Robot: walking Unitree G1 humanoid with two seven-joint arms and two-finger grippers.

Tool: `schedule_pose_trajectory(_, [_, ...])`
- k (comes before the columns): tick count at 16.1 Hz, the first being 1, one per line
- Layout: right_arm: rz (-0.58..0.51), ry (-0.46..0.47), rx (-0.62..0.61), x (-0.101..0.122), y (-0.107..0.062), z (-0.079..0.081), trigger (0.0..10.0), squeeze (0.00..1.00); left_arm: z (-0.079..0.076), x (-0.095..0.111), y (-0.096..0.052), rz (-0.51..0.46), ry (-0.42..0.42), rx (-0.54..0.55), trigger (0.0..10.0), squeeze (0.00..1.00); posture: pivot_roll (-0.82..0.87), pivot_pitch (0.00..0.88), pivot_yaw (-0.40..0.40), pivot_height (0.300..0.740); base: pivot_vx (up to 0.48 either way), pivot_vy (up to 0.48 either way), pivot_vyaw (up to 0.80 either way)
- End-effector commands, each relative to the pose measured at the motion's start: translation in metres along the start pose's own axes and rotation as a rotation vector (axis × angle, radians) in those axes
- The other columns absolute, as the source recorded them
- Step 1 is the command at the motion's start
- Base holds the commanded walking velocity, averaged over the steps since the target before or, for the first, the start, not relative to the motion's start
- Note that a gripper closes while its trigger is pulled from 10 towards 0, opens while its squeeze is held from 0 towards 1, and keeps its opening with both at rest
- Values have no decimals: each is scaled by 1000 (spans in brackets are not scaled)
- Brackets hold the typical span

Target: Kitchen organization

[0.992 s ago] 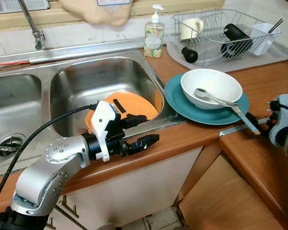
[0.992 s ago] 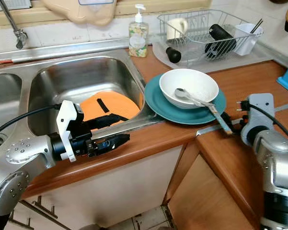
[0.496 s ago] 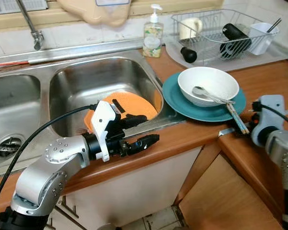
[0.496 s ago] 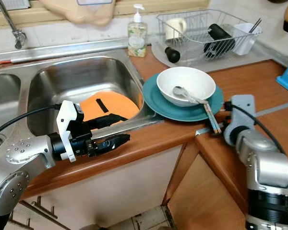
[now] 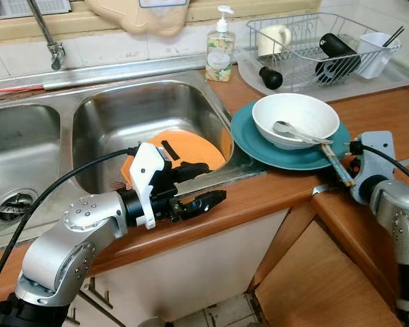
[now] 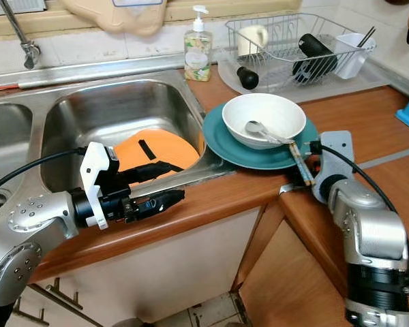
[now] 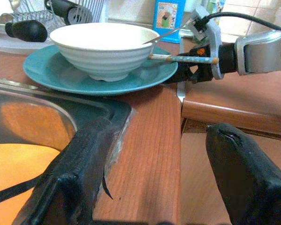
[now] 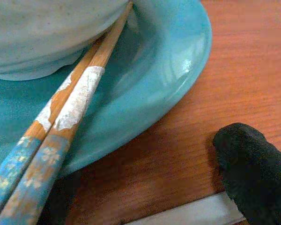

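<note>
Two blue-ended wooden chopsticks (image 8: 61, 126) lie beside my right gripper's (image 6: 307, 178) spread fingers, leaning on the round teal plate (image 6: 221, 146) under the white ribbed bowl (image 6: 276, 116); my left gripper (image 5: 201, 187) hovers open by the sink.

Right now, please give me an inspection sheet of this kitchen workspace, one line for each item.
Surface: wooden counter beside a steel double sink.
Job's things: white bowl with spoon on teal plate; chopsticks lean on the plate rim; orange plate in the sink.
Clutter: soap bottle; dish rack with mug and cup.
Grippers: left gripper open over the sink's front edge; right gripper open beside the chopstick ends.
Cables: black cable along the left arm.
Surroundings: faucet, tiled wall.
</note>
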State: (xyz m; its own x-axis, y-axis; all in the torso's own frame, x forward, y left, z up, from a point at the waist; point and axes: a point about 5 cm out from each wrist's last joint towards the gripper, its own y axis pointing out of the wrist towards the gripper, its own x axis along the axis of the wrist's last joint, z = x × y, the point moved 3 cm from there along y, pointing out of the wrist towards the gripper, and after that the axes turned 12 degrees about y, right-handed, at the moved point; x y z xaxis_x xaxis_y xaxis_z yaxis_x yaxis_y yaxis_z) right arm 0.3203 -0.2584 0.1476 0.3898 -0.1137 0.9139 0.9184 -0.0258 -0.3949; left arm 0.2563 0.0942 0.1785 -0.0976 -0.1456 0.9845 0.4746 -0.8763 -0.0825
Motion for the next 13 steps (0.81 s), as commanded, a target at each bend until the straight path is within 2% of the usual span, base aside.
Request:
schedule_pose_trajectory(1, [-35,-30,-20,7,-7,-12,10000,0,0,3,2,3,20,-8,10000,0,-113,0,21,740,0,0,0])
schedule_pose_trajectory(5, [-33,-77,-34,9,-23,-31,10000,0,-1,3,4,3,18,-17,10000,0,-125,0,30,740,0,0,0])
schedule_pose_trajectory(10, [-80,-80,-57,17,-43,-46,10000,0,-3,3,6,-3,12,-31,10000,0,-131,0,32,740,0,0,0])
schedule_pose_trajectory(11, [-85,-83,-48,17,-45,-46,10000,388,-4,3,7,-3,11,-33,10000,0,-132,0,33,740,0,0,0])
schedule_pose_trajectory(12, [-79,-105,-10,17,-50,-45,10000,929,-5,3,7,-5,8,-36,10000,0,-136,0,34,740,0,0,0])
schedule_pose_trajectory(13, [-75,-116,6,16,-52,-43,10000,929,-5,3,8,-5,6,-37,10000,0,-136,0,34,740,0,0,0])
